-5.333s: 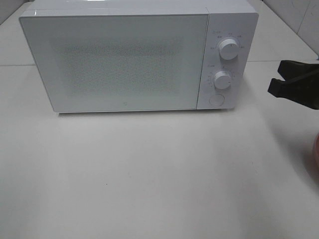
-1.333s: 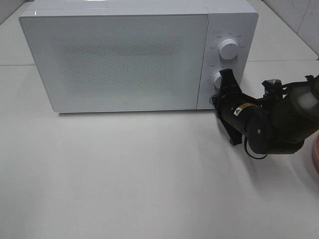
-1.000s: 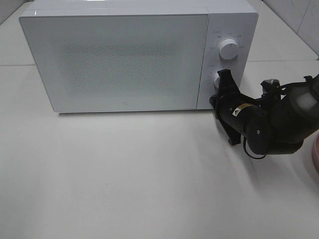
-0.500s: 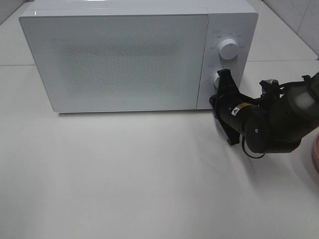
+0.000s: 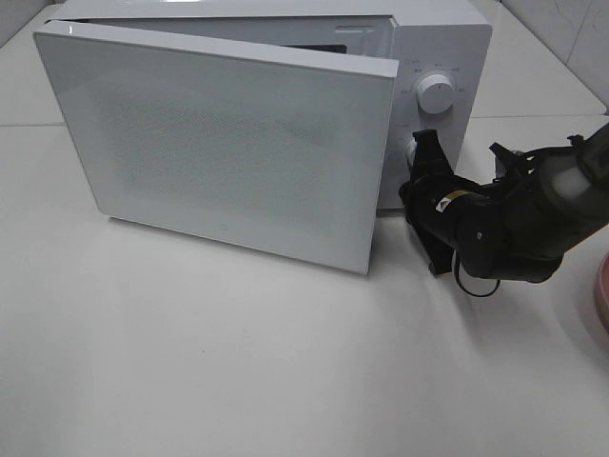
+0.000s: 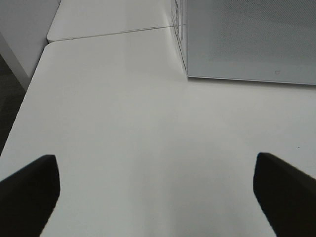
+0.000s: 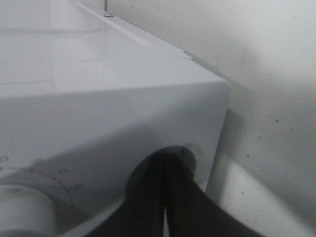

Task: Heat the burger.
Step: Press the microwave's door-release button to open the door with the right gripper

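Note:
The burger is out of view. The white microwave (image 5: pixel 455 38) stands at the back of the table, its door (image 5: pixel 219 143) ajar and swung out on the left-hand hinge. My right gripper (image 5: pixel 412 188) is shut, with its tips against the round button at the bottom of the control panel. The right wrist view has the closed fingertips (image 7: pixel 165 160) pressed into that button's recess. My left gripper (image 6: pixel 158 197) is open, holds nothing, and hovers over bare table to the left of the microwave door (image 6: pixel 247 39).
Two white knobs, the upper one (image 5: pixel 435 93) in plain sight, sit on the panel above my right gripper. The rim of a pink plate (image 5: pixel 601 295) shows at the right edge. A white table (image 5: pixel 238 362) spreads in front of the microwave.
The microwave door has popped open and swung outward since half a second ago. My right gripper stays at the panel's bottom button, shifted slightly.

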`<act>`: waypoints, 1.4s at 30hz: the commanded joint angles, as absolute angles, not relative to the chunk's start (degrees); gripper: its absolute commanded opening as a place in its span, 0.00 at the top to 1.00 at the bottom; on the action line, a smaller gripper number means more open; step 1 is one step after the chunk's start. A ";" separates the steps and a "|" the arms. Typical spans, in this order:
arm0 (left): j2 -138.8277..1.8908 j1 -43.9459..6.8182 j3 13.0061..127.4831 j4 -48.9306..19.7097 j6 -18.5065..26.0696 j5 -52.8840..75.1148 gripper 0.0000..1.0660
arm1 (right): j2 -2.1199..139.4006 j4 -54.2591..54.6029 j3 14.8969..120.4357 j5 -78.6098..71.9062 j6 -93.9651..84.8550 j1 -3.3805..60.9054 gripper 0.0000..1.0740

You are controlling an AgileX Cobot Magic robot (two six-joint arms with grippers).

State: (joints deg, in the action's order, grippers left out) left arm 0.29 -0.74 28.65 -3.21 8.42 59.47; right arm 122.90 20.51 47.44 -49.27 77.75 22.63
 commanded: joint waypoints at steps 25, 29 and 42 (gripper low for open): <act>1.20 -1.09 28.53 -3.32 8.19 59.30 0.05 | 121.47 14.61 46.07 -59.13 81.02 21.49 1.00; 1.20 -1.09 28.53 -3.32 8.19 59.30 0.05 | 121.47 13.75 45.38 -59.19 82.05 21.49 1.00; 1.20 -1.09 28.53 -3.32 8.19 59.30 0.05 | 121.30 11.57 41.83 -59.19 84.63 21.49 1.00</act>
